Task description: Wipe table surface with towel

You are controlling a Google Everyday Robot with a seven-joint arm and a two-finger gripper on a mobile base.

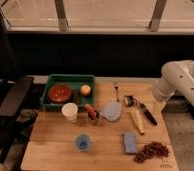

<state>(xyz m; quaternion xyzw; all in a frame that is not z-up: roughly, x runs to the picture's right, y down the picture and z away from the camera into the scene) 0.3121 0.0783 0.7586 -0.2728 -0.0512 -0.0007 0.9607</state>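
Note:
A pale blue-grey towel [111, 111] lies crumpled near the middle of the wooden table [55, 145]. My white arm [177, 80] reaches in from the right. My gripper [158, 106] hangs at the table's right edge, to the right of the towel and apart from it, just beyond a black-handled brush [142, 109].
A green tray [69, 80] at the back left holds a red bowl [59, 93] and an apple [85, 90]. A white cup [69, 112], a blue cup [82, 142], a blue sponge [130, 142], a yellowish corn-like item [137, 121], a dark cluster [151, 151] and a fork [116, 91] lie about. A black chair [10, 102] stands at the left.

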